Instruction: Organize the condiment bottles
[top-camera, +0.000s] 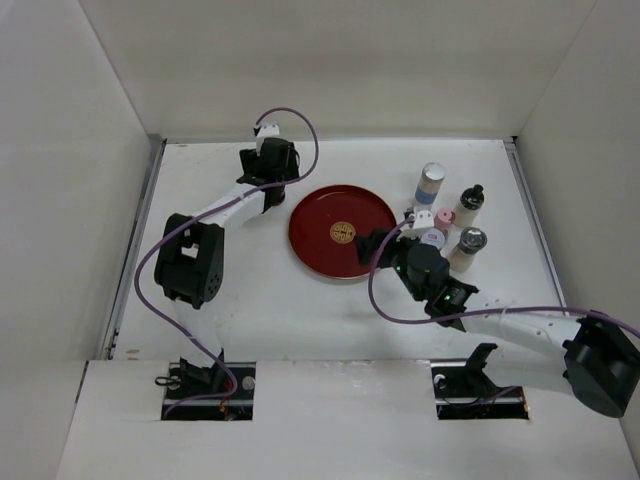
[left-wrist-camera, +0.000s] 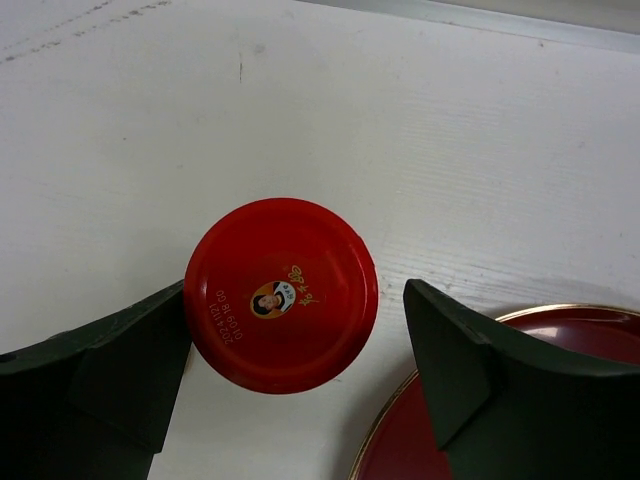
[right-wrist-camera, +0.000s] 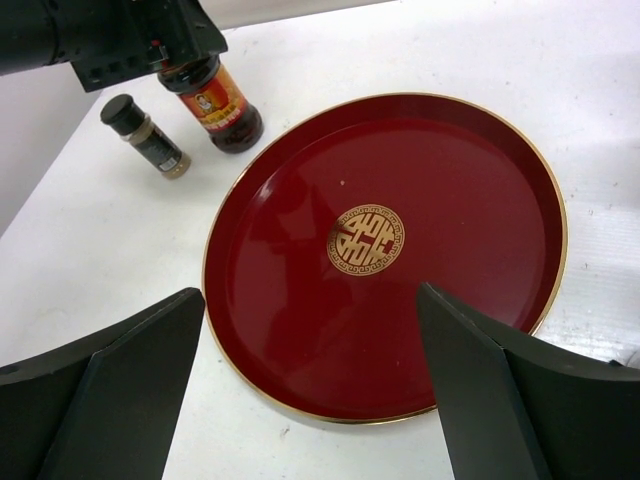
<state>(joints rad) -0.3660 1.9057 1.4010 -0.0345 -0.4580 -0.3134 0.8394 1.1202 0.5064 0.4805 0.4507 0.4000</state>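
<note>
A round red tray (top-camera: 315, 225) lies flat on the white surface (top-camera: 270, 310). The tray is dark red and shiny, and a thin gold line runs all the way around its rim. Right in the middle of the tray is a small round gold sign (right-wrist-camera: 367, 240) made of curly lines. The surface goes on all around the tray, and it has a few faint grey marks (left-wrist-camera: 75, 25) on the far left side of the tray. Plain white walls stand behind the tray (top-camera: 330, 60), to its left (top-camera: 60, 180) and to its right (top-camera: 590, 120). A thin grey strip (top-camera: 152, 200) runs along the foot of the wall left of the tray.
</note>
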